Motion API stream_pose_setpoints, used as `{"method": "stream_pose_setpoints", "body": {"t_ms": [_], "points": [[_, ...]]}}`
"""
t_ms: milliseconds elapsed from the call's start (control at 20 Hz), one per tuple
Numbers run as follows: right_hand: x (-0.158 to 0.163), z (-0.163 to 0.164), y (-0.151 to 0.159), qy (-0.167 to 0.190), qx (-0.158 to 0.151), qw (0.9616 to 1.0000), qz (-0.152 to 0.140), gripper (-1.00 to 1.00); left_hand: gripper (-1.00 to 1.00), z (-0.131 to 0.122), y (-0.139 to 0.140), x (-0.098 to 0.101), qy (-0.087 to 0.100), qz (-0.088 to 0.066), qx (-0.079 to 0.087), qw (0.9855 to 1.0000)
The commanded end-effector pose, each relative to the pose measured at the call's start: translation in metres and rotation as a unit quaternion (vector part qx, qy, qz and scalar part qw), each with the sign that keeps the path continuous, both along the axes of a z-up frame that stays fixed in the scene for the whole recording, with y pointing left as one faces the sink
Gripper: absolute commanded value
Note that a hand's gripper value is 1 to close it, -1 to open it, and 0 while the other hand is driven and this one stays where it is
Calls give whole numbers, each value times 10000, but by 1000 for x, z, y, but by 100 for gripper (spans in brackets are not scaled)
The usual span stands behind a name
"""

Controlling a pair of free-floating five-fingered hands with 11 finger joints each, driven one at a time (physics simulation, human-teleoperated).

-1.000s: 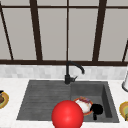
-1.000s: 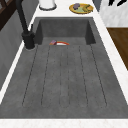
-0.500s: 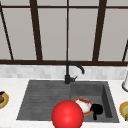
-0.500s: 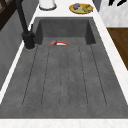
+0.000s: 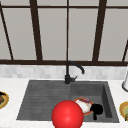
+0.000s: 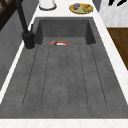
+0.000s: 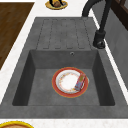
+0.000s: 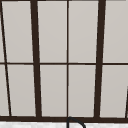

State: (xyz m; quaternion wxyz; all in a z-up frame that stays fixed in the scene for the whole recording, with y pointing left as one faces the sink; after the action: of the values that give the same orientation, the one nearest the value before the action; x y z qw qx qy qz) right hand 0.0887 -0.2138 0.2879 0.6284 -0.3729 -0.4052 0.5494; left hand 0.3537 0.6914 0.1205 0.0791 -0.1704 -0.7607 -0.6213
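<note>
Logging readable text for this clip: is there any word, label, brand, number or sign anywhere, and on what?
None: no readable text in these views.
The plate in the sink has a rim pattern, no letters.
The small object on it shows colours, too blurred to read.

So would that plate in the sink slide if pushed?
Probably: the plate lies flat on the basin floor, so it should slide, not tip. It looks rigid, perhaps breakable. The small block resting on it may slip off.
</note>
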Motion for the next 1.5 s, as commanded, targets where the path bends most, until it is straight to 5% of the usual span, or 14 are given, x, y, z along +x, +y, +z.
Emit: {"method": "stream_pose_setpoints", "body": {"t_ms": [0, 400, 800, 1450], "points": [[0, 0, 0, 0, 0, 10000, 0, 0, 100, -12, -5, 1, 64, -197, 252, 9995], [0, 0, 0, 0, 0, 10000, 0, 0, 100, 1, 2, -3, -389, 168, 25, 9991], [0, 0, 0, 0, 0, 10000, 0, 0, 100, 48, -7, -1, -569, -136, 172, 9981], [0, 0, 0, 0, 0, 10000, 0, 0, 100, 147, -25, -6, -531, 8, -11, 9986]]}}
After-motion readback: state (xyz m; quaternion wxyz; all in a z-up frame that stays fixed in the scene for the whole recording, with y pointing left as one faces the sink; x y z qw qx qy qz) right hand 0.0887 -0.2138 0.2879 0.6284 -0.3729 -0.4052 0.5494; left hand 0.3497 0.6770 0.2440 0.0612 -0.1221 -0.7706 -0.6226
